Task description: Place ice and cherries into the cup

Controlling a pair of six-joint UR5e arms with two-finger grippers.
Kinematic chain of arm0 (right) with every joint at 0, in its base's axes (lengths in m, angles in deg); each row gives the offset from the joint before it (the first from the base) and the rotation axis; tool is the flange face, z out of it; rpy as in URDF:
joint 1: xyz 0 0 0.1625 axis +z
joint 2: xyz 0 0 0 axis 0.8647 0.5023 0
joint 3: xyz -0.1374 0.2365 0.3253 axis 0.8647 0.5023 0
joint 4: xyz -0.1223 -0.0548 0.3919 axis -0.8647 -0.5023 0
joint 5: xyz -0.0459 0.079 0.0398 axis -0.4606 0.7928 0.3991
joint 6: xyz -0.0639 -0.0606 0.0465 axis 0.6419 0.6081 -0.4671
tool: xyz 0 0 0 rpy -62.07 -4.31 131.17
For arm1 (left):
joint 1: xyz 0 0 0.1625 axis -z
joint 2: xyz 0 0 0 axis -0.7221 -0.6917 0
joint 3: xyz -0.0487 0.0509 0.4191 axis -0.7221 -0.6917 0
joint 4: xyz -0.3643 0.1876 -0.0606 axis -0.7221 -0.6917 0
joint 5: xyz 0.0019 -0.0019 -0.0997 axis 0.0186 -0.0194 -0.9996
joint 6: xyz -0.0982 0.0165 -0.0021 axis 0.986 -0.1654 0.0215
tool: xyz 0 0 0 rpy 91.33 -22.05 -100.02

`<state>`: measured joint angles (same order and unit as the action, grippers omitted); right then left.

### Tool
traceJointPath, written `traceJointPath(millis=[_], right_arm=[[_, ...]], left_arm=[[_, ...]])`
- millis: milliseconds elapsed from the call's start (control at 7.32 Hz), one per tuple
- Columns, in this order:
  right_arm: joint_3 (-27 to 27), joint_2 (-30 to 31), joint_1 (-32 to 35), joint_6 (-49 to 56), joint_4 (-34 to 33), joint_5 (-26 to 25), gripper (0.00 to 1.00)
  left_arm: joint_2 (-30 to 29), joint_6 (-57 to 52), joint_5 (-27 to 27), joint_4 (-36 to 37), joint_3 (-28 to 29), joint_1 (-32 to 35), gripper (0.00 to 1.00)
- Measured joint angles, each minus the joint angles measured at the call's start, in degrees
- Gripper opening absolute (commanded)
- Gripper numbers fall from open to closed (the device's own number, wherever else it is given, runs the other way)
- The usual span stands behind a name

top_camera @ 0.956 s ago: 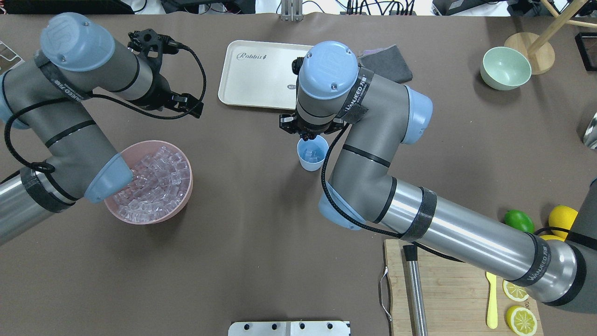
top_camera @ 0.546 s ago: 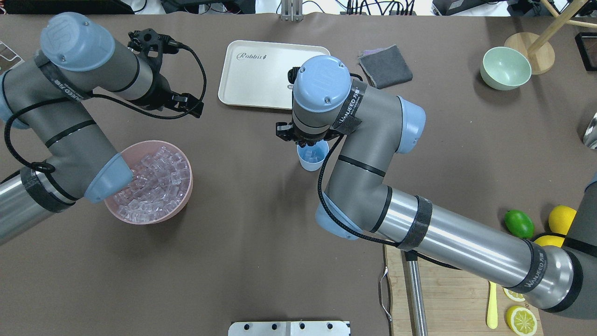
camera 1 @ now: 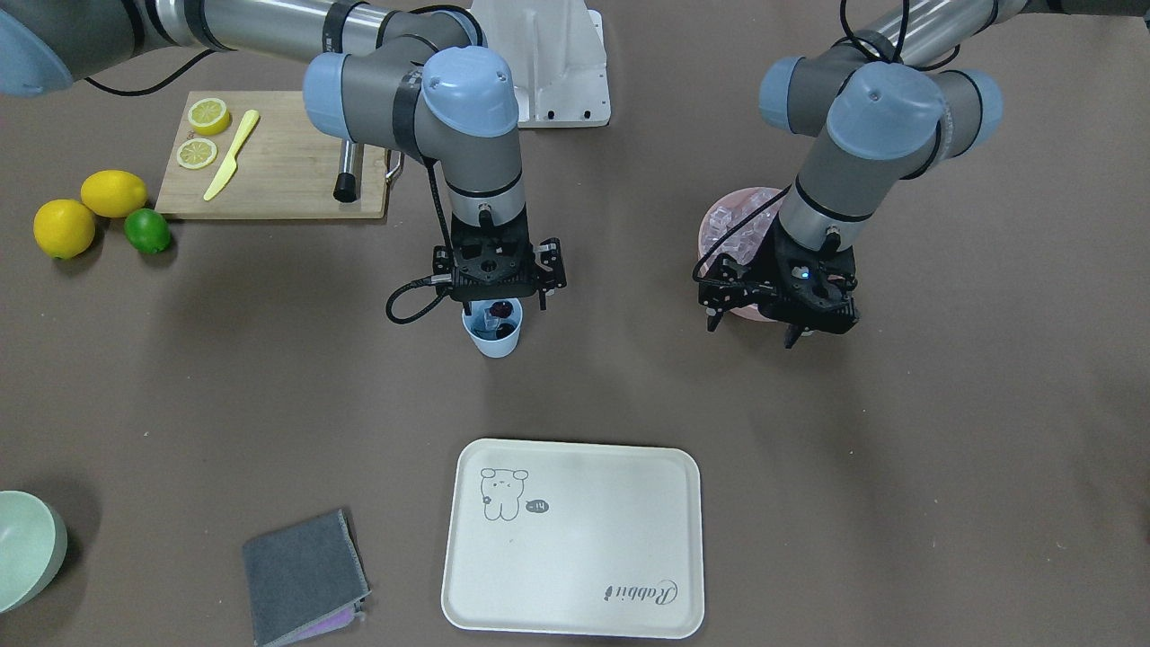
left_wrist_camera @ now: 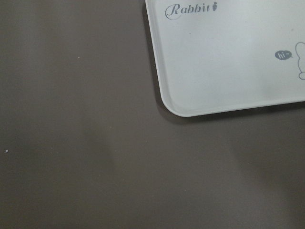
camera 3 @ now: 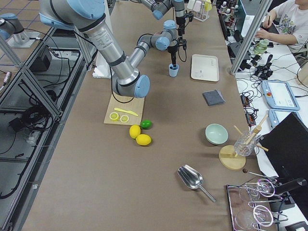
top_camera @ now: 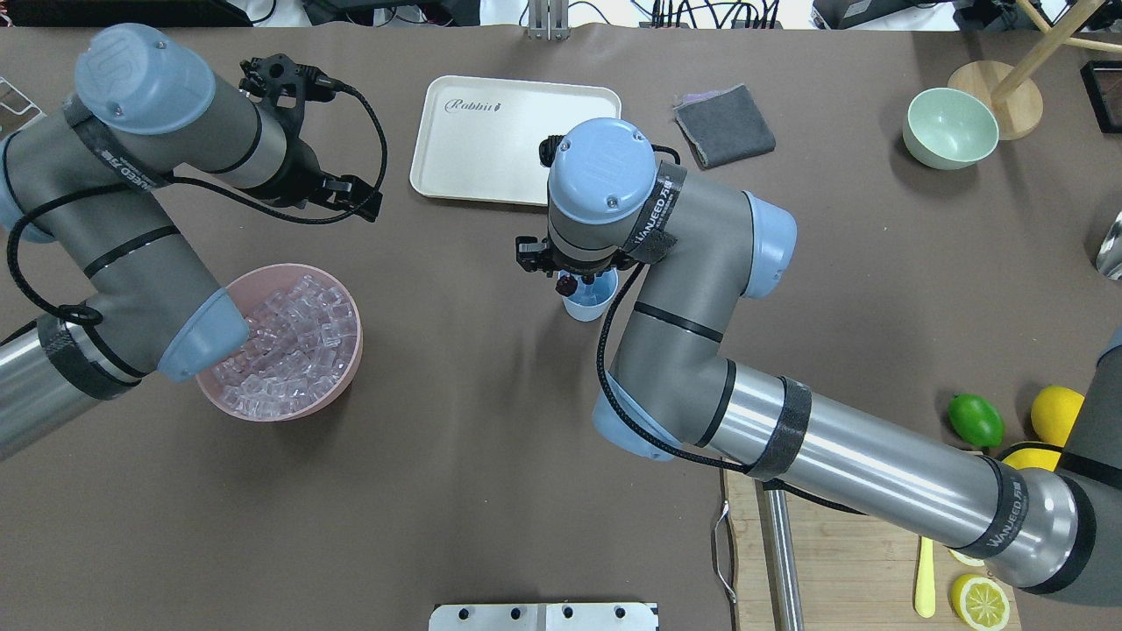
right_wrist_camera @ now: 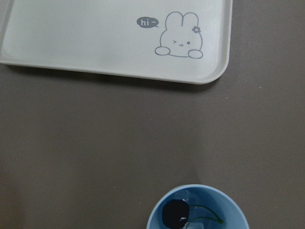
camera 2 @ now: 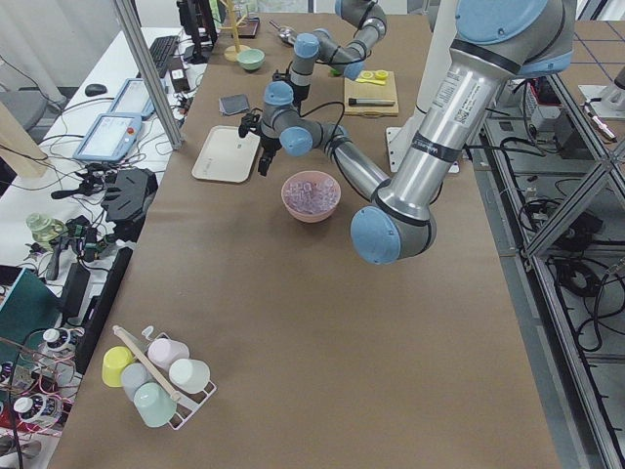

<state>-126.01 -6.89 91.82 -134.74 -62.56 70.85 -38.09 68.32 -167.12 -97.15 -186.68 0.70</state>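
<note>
The brown table (top_camera: pixel 491 421) carries a cream rabbit-printed tray (top_camera: pixel 491 149), which lies flat on the side away from the robot. The wide pink bowl (top_camera: pixel 302 412) stands on the robot's left, heaped with clear ice cubes (top_camera: pixel 298 337). The left gripper (camera 1: pixel 753 328) hangs over the table near the tray's corner, its jaws spread wide with nothing between them. The pale green bowl (top_camera: pixel 951 131) sits well apart at the far right. The small light blue cup (top_camera: pixel 589 307) stands upright near the tray's edge, directly under the right gripper (camera 1: pixel 494 305). The cherries (right_wrist_camera: pixel 174 214) are inside the cup. The right wrist view shows one dark round fruit against the wall, its green stem trailing over a few clear cubes. The right gripper's jaws stand wide apart above the cup and hold nothing.
</note>
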Motion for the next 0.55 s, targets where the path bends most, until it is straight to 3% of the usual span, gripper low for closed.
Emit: traceJointPath(millis=[410, 546], right_arm=[[-1.28, 0.97, 4.78, 1.47, -0.31, 1.91, 0.95], [-1.40, 3.27, 9.18, 4.95, -0.02, 5.19, 0.95]], left_arm=[[1.73, -0.31, -0.22, 0.19, -0.96, 1.15, 0.98], [3.41, -0.60, -0.80, 0.26, -1.77, 2.53, 0.98]])
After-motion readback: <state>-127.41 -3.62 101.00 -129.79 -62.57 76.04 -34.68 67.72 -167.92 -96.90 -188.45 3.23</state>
